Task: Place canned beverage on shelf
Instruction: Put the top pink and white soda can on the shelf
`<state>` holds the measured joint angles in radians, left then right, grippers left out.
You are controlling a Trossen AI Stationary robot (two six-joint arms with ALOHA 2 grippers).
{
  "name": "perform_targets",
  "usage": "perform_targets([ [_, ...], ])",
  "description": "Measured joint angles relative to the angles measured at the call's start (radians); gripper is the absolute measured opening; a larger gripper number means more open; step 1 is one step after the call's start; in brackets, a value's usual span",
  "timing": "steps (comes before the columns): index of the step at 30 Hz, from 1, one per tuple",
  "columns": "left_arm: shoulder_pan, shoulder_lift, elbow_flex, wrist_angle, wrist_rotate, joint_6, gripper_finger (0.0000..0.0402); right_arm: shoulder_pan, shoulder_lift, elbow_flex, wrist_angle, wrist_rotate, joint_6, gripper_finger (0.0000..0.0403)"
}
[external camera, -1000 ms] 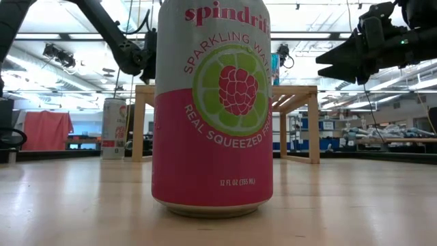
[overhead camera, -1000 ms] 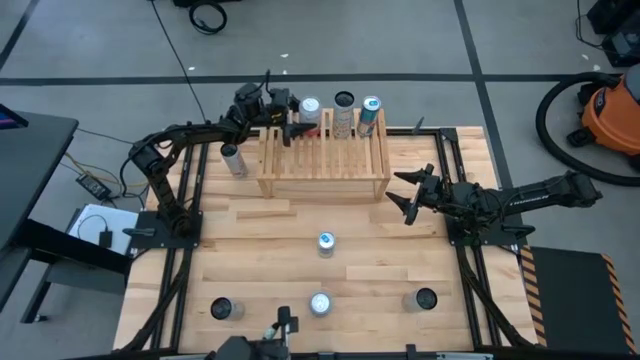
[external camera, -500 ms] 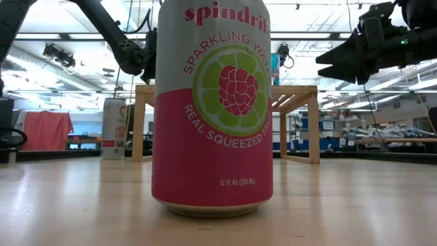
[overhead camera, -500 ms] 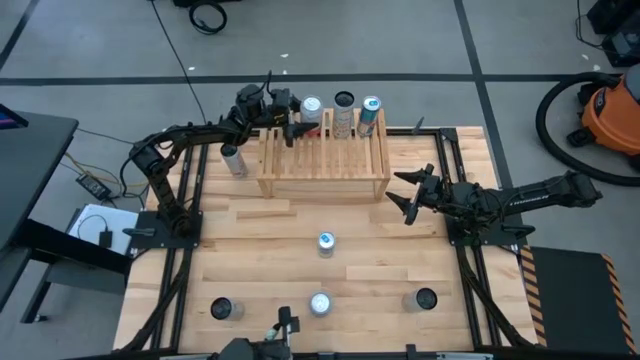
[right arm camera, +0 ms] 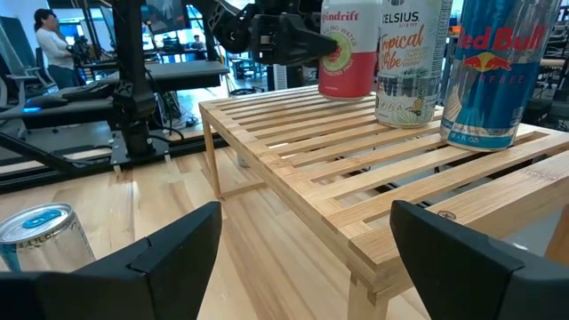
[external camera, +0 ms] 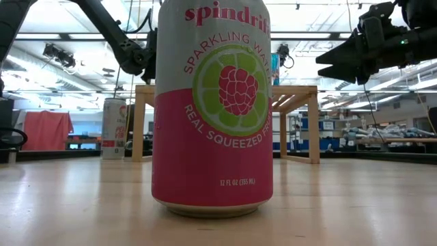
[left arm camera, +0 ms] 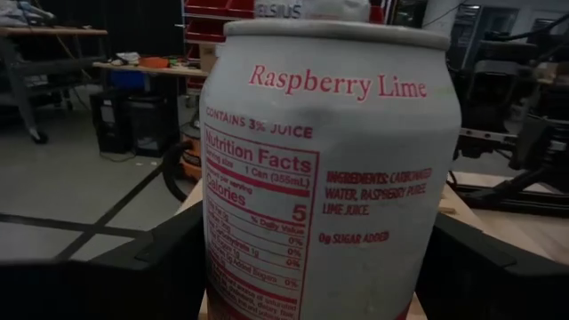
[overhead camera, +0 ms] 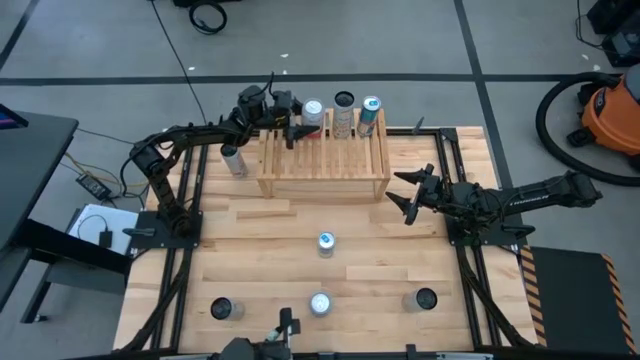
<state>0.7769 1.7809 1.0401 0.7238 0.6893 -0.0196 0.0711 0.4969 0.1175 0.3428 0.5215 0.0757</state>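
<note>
The pale wooden shelf (overhead camera: 323, 158) stands at the table's far middle, and it also shows in the right wrist view (right arm camera: 356, 169). Three cans stand along its far edge: a pink-and-white Spindrift can (overhead camera: 312, 110), a Celsius can (overhead camera: 344, 104) and a Red Bull can (overhead camera: 370, 108). My left gripper (overhead camera: 296, 124) is at the shelf's far left and is shut on the Spindrift can (left arm camera: 329, 169). My right gripper (overhead camera: 403, 196) is open and empty in the air, just off the shelf's near right corner. My left gripper pinches the Spindrift can's side wall (left arm camera: 218, 240), one finger (left arm camera: 160, 267) on each side. The fingers come level from the table's left side, as the right wrist view (right arm camera: 280, 36) shows. The can stands upright with its base on the shelf's slats.
A white can (overhead camera: 233, 158) stands on the table left of the shelf. Several more cans stand on the near half: one at the middle (overhead camera: 326, 241) and three along the near edge (overhead camera: 222, 309) (overhead camera: 319, 303) (overhead camera: 425, 298). The middle one of those three fills the low view (external camera: 212, 102).
</note>
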Motion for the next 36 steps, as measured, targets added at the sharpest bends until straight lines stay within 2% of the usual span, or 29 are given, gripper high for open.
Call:
perform_targets([
  [4, 0.001, 0.0, 0.0, -0.004, 0.029, -0.002, 0.0315, 0.0, 0.0, 0.0, 0.0, 0.0, 0.0, 0.0336],
  [36, 0.012, 0.001, 0.0, -0.061, 0.056, 0.002, 0.0316, 0.0, 0.0, 0.0, 0.0, 0.0, 0.0, 0.0336],
])
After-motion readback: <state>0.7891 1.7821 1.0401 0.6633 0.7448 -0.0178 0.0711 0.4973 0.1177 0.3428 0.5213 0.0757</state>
